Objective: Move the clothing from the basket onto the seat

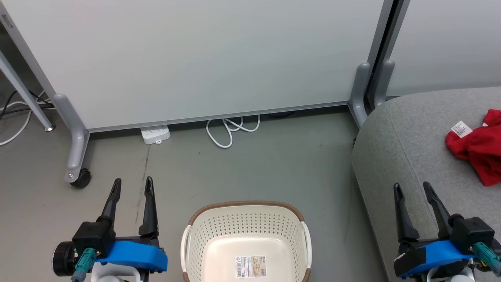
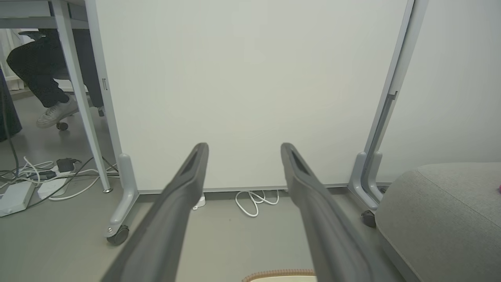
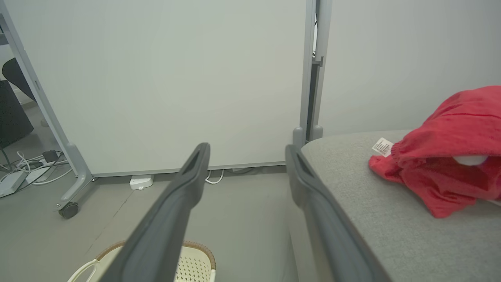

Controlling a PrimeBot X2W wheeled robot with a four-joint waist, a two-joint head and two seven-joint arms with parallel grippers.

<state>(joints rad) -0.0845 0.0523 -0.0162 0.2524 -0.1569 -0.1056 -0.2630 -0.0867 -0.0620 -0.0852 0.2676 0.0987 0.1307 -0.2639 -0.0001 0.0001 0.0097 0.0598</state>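
Clothing (image 1: 479, 150) on the seat (image 1: 407, 149), both grippers spread wide

From the head view, the red clothing lay crumpled at three o'clock on the grey seat, well in from the cushion's rounded corner. Its white tag (image 1: 462, 128) was turned up at the heap's eleven o'clock edge. Whether the heap was one garment or two could not be told. The basket (image 1: 245, 204) stood on the floor at six o'clock, near the seat but apart from it. Its brown rim faced twelve, and a printed label (image 1: 250, 267) showed on its pale bottom.

The left gripper (image 1: 132, 181) sat at seven o'clock, on the basket's nine o'clock side. Its two dark fingers pointed towards twelve and stood apart, gripping nothing — only floor showed through the gap. The right gripper (image 1: 412, 185) sat at four o'clock over the seat's front edge, its fingers likewise parted and holding nothing. The clothing lay towards its two o'clock, clear of both fingers.

At twelve o'clock stood a pale partition panel (image 1: 195, 58) on grey feet, with a black castor (image 1: 81, 178) at nine o'clock. A looped white cable (image 1: 231, 131) and a small white box (image 1: 155, 134) lay on the floor at the panel's lower edge.

In the left wrist view, a person's dark trouser leg and white shoe (image 2: 56, 111) showed at ten o'clock, beyond a table leg (image 2: 78, 94).
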